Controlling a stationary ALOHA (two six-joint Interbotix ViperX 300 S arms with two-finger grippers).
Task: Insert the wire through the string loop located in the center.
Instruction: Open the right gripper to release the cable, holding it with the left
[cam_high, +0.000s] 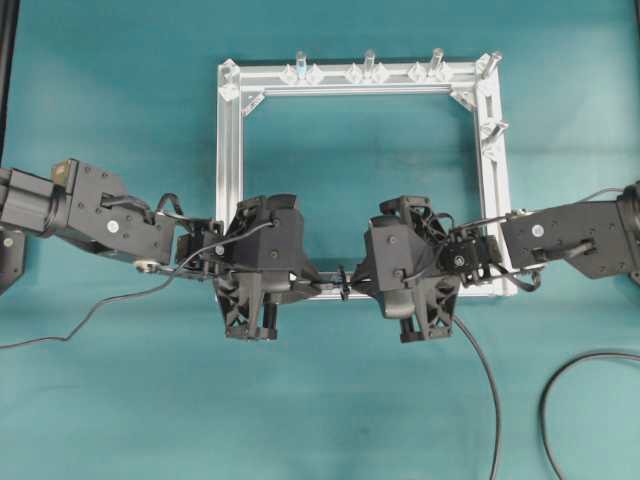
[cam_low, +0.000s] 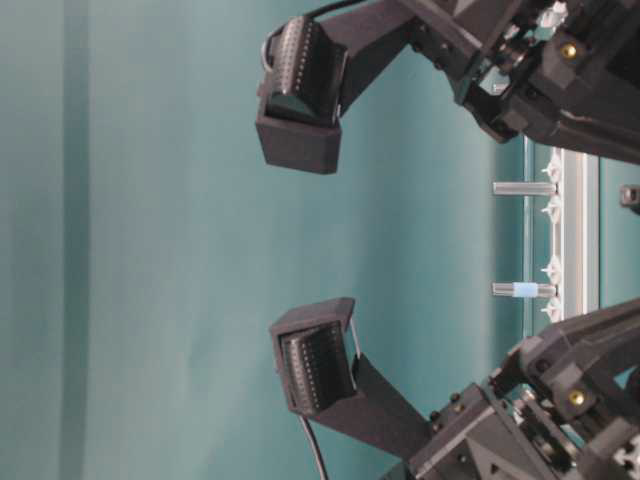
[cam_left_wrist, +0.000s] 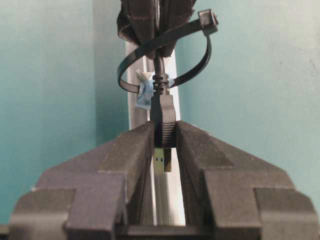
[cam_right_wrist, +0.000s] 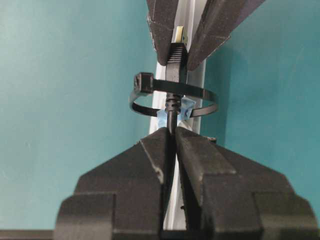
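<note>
Left gripper (cam_left_wrist: 164, 145): jaws nearly closed, clamped on the plug body of the wire (cam_left_wrist: 163, 120); metal tip showing between the fingers.
Right gripper (cam_right_wrist: 171, 142): jaws nearly closed, pinching the wire's thin cable just behind the plug's ribbed collar.
Loop (cam_right_wrist: 200, 95): black, tied to the frame bar (cam_right_wrist: 197, 75); the wire passes through it, between the two grippers.

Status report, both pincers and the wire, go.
Left pincer shut on wire plug. Right pincer shut on the cable behind. Wire sits through string loop. Nothing obstructing.
</note>
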